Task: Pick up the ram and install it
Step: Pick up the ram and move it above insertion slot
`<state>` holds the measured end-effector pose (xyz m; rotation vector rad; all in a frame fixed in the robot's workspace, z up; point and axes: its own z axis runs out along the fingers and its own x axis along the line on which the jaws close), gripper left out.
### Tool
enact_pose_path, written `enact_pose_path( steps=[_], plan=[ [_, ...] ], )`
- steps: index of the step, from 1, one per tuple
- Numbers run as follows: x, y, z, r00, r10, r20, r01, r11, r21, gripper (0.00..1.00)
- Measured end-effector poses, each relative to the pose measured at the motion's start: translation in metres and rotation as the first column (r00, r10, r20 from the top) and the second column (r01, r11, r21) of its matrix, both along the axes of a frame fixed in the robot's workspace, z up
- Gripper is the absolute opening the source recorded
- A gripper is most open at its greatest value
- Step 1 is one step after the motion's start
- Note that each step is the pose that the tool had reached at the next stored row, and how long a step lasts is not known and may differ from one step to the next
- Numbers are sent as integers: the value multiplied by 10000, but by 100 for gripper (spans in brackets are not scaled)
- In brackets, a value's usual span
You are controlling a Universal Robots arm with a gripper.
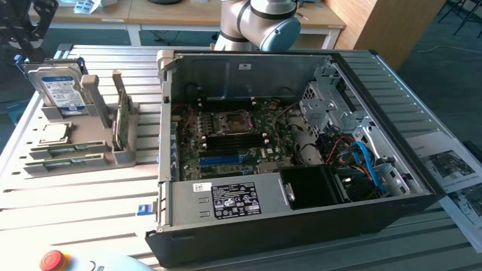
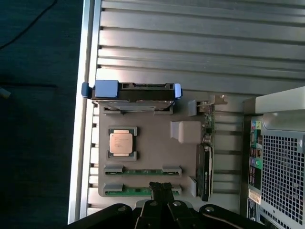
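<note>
**Green, thin circuit-board ram stick on edge in its slot; black two-finger gripper pinched shut above it**

The ram stick stands on its long edge in the outermost slot of the grey plastic holder tray, the slot farthest from the silver hard drive with the blue-white label; grey clips cover both its ends. A second green ram stick stands in the slot just beside it, between it and the square gold-topped processor chip. The broader green expansion card stands on edge along the side of the tray nearest the black open computer case. Tray and case sit side by side on the slatted metal table; inside the case the green motherboard faces up.

In the wrist view the gripper hangs over the tray; its fingers are pressed together with nothing between them, and their tips overlap the outermost ram stick; whether they touch it I cannot tell.
</note>
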<state>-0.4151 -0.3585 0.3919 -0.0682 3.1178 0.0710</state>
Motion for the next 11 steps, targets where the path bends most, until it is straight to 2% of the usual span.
enact_pose_path(
  steps=[6,11],
  plan=[
    [0,-1,0,9985,551,1,-551,9985,0,10],
    [0,-2,0,9945,1051,0,-1051,9945,0,10]
  ],
)
